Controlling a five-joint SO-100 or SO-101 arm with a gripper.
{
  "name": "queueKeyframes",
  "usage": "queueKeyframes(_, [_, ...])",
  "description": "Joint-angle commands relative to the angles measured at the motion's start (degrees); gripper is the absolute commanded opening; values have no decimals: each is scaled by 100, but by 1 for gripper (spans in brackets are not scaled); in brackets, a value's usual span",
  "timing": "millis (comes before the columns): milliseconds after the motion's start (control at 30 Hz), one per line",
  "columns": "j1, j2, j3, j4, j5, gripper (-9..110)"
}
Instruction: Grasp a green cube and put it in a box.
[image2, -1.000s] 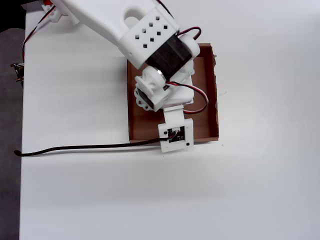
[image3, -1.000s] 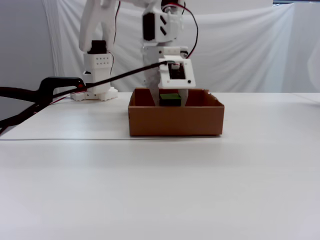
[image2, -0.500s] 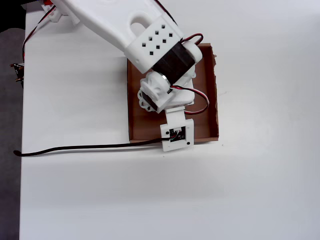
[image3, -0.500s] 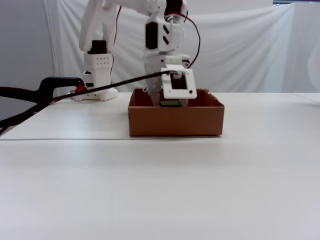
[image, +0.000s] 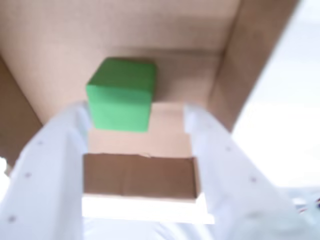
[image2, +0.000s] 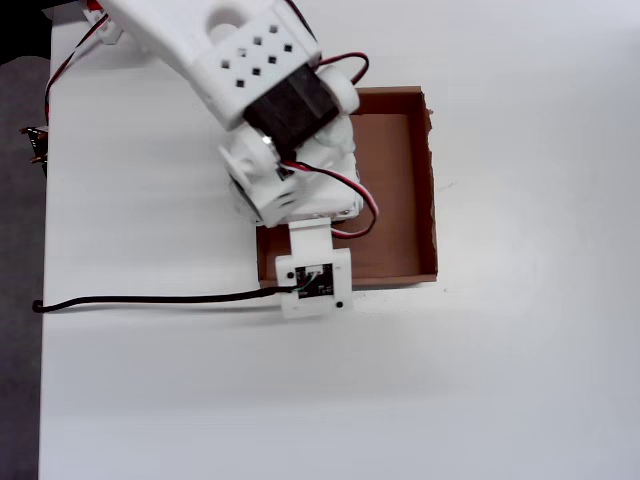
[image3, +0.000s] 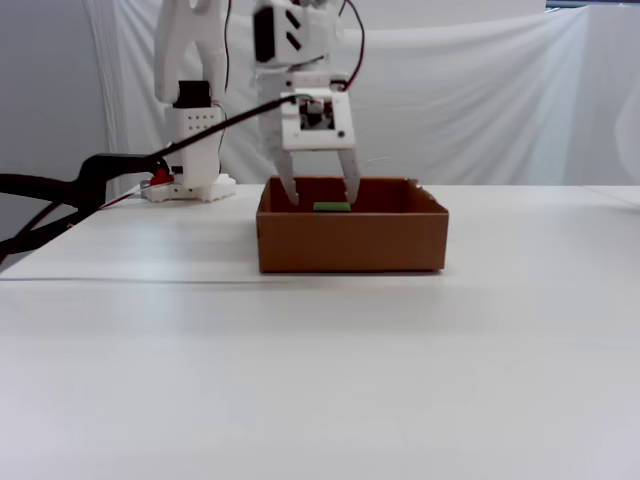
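The green cube lies on the floor of the brown cardboard box, away from the corners. My gripper is open above it, and its white fingers straddle the near side of the cube without clamping it. In the fixed view the open gripper hangs with its tips dipped inside the box, and a green sliver of the cube shows over the front wall. In the overhead view the arm covers the left part of the box and hides the cube and the fingertips.
A black cable runs from the wrist camera across the white table to its left edge. The arm's base stands behind the box to the left. A black cable reaches in from the left. White cloth hangs behind.
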Motion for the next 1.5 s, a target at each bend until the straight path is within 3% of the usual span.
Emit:
queueKeyframes(0, [562,1301,396,97,-9,24])
queueKeyframes(300, [2347,4034,2953,598,0,24])
queueKeyframes(667, [3155,7541,7066,-694,0,24])
queueKeyframes(800, [3384,8745,8007,-642,18,24])
queueKeyframes(1167, [3762,10028,8183,976,53,23])
queueKeyframes(1467, [3814,10037,8183,984,53,23])
